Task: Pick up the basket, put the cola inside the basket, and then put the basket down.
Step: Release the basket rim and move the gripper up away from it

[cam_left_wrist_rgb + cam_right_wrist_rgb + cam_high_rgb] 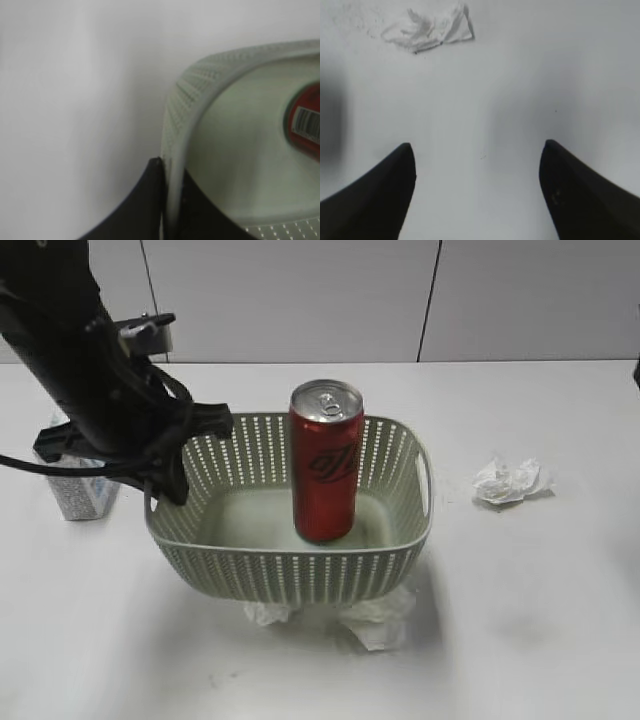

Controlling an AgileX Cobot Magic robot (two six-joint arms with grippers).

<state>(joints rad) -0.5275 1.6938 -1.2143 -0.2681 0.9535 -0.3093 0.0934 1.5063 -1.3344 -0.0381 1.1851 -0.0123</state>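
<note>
The pale green basket (300, 575) hangs above the table's middle, and the red cola (326, 475) stands upright inside it. My left gripper (165, 490) is shut on the basket's left rim. In the left wrist view the jaws (172, 175) pinch the rim (185, 100) from both sides, and the cola's barcode side (305, 120) shows at the right. The basket casts a shadow below; it hangs above the table. My right gripper (477, 155) is open and empty over bare table.
Crumpled white tissues (375, 625) lie under the basket's front edge. Another crumpled tissue (512, 480) lies to the right, also in the right wrist view (430, 27). A blue-and-white carton (82, 495) stands left, behind my left arm.
</note>
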